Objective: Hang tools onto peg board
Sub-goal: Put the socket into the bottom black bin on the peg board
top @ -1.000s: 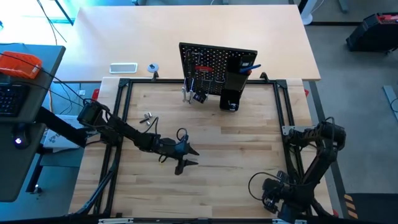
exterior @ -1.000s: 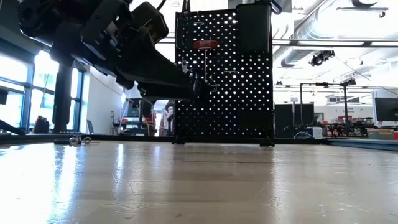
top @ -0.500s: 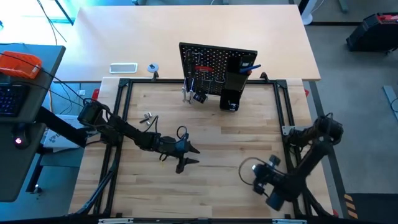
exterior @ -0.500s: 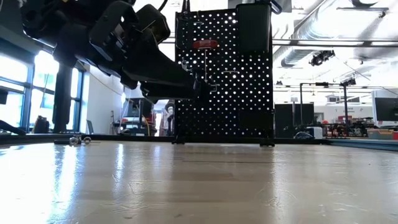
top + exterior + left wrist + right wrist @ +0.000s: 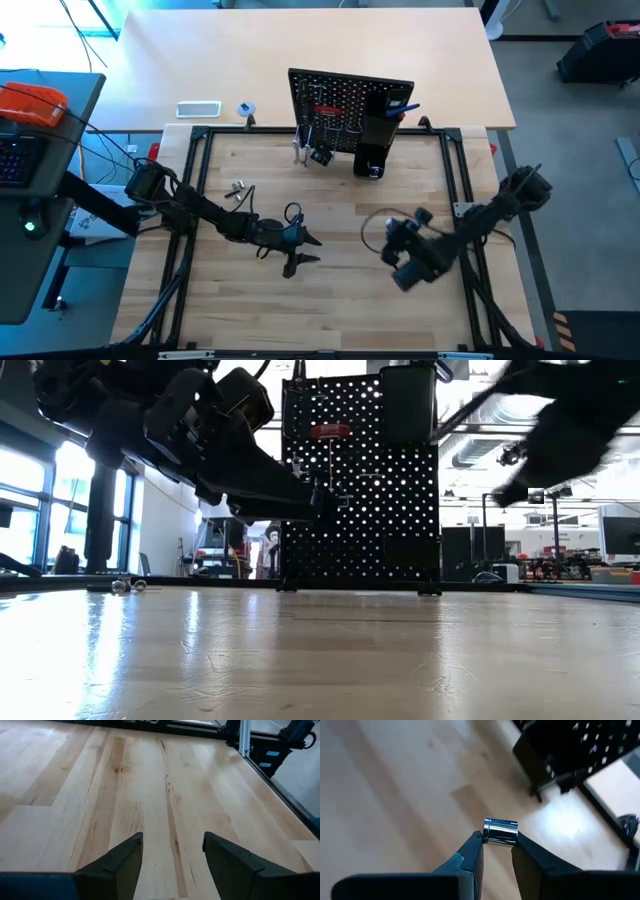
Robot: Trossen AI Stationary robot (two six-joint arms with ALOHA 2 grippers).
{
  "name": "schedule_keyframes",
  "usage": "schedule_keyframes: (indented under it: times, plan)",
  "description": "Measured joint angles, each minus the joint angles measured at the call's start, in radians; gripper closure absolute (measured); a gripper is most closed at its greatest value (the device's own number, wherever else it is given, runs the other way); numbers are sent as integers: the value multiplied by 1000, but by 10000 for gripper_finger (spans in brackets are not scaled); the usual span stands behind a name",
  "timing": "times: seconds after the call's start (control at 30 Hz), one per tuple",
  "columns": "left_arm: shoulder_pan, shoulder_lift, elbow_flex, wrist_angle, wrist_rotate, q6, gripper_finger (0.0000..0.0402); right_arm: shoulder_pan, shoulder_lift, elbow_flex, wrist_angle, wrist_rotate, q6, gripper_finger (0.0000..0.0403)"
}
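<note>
A small shiny metal cylinder (image 5: pixel 500 831), socket-like in shape, sits pinched between the fingertips of the right pincer (image 5: pixel 497 845), which is closed narrowly around it so that only its lower part is caught and most of it stands clear of the fingers. Held that way by the very tips, the piece can probably be offered to a hook or holder without the fingers fouling the board first. In the high view the right pincer (image 5: pixel 406 262) hangs above the right half of the desk (image 5: pixel 330 300), its arm reaching in from the right edge, well apart from the peg board (image 5: pixel 348 112).

The peg board stands upright at the far middle of the desk, facing the arms, so both can reach its front. It already carries a red-handled tool (image 5: pixel 328 109) near its top and a few items hanging at its lower left (image 5: pixel 312 150), while the tall black box holder (image 5: pixel 377 135) on its right side has a blue-handled tool (image 5: pixel 403 108) poking out of its top.

A few small pieces lie on the desk at the left, not yet picked up.

The left pincer (image 5: pixel 300 250) hovers over the middle-left of the desk; its wrist view shows the fingers (image 5: pixel 122 865) spread wide with only bare wood between them, apparently waiting.
</note>
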Motion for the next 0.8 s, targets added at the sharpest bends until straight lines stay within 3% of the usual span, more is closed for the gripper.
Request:
schedule_keyframes:
  times: [0.43, 0.63, 0.8]
  plan:
    - [26, 0, 0, -20, 4, 27, 201, -460, -78, 1, 431, 10, -704, 329]
    - [40, 0, 0, -49, 5, 34, 201, -670, -92, 2, 578, -126, -900, 329]
    - [39, 0, 0, -77, 5, 43, 201, -802, -92, 2, 617, -278, -926, 329]
